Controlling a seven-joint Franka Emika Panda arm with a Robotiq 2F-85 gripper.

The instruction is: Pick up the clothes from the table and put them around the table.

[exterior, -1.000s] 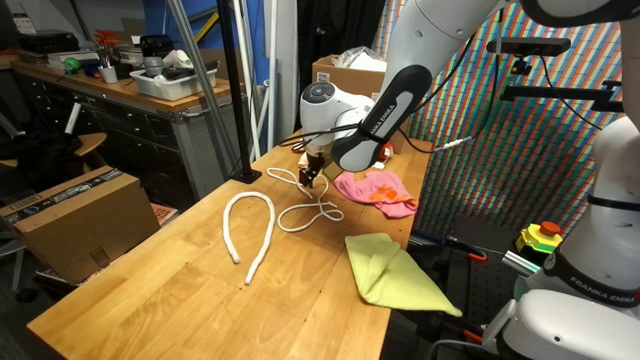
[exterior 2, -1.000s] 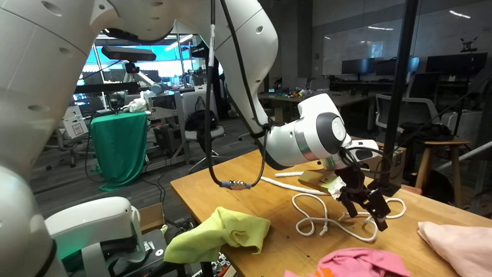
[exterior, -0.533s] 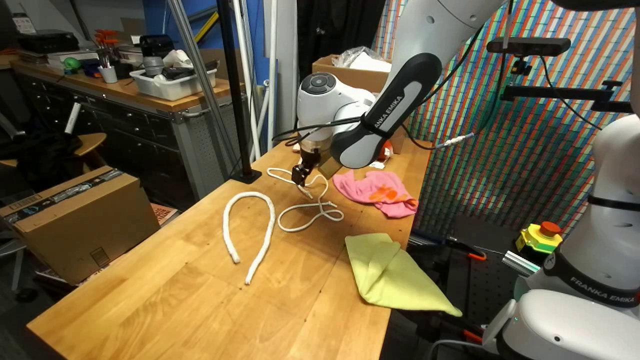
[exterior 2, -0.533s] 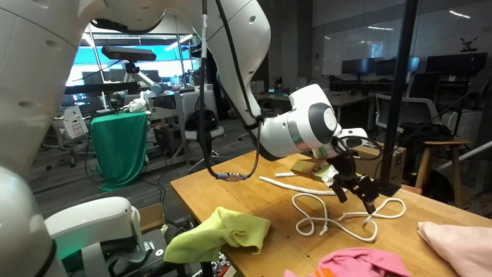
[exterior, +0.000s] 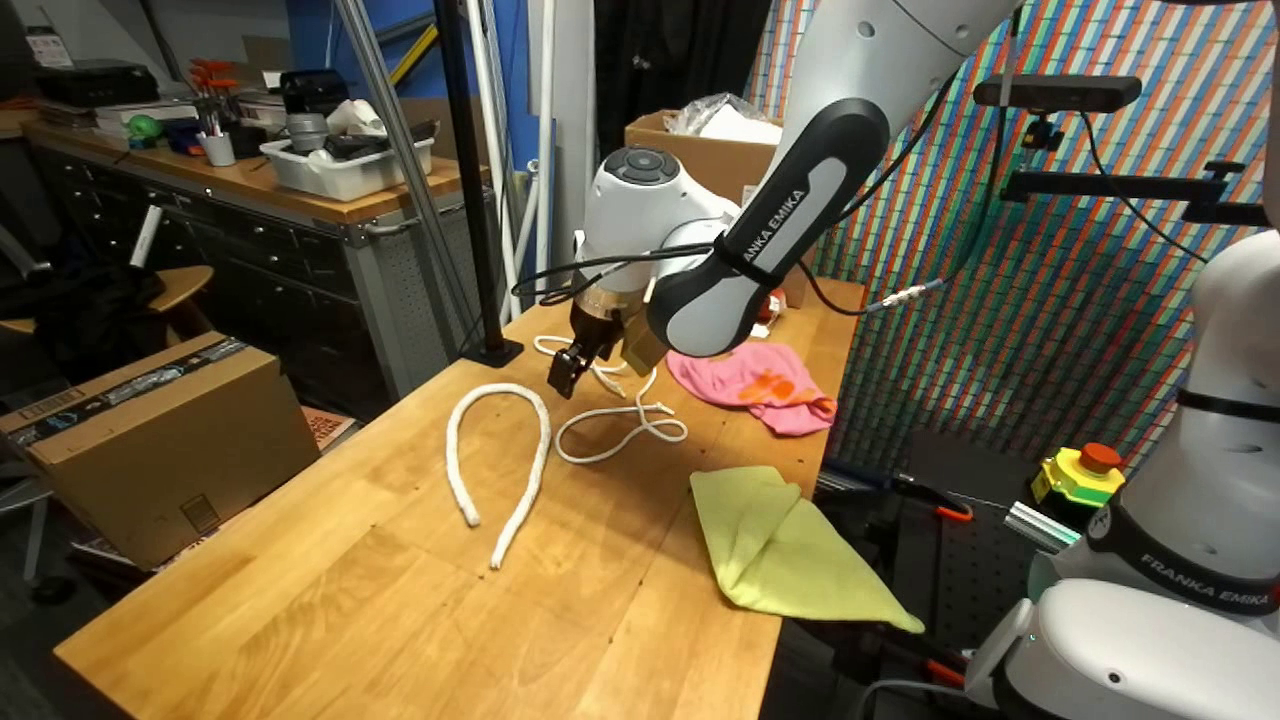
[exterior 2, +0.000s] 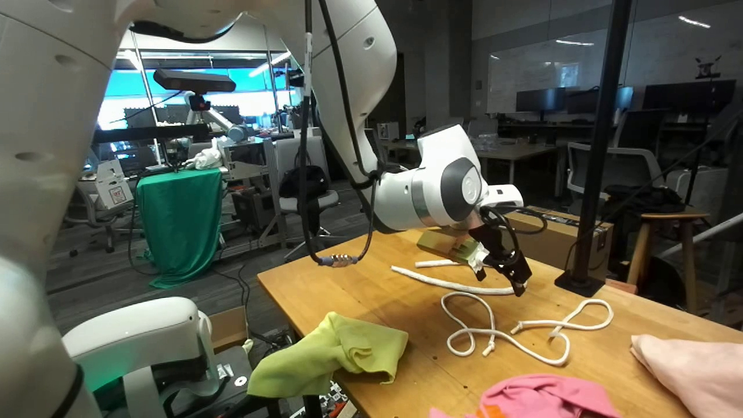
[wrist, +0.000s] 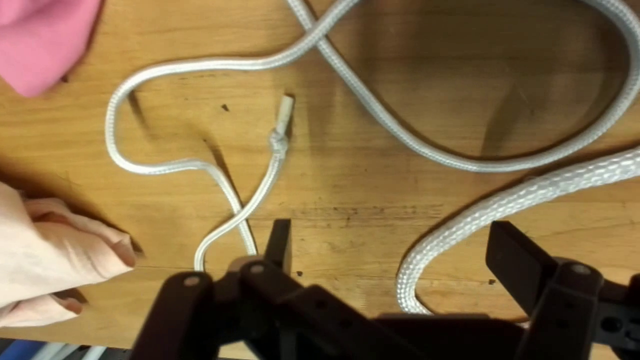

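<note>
Clothes [exterior 2: 334, 357], three, one table [exterior: 400, 620], one pincer [wrist: 390, 245]

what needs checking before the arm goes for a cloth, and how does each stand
1. Gripper open, nothing held: ok
2. Gripper lined up with a cloth: not ok, thick rope shows between its jaws
3. Gripper clear of the thick rope: ok, held above it
4. Cream cloth clear of the thin cord: ok, bare table shows between
5. Green cloth wholly on the table: not ok, one end reaches past the edge
6. Pink cloth wholly in the wrist view: not ok, cut off
</note>
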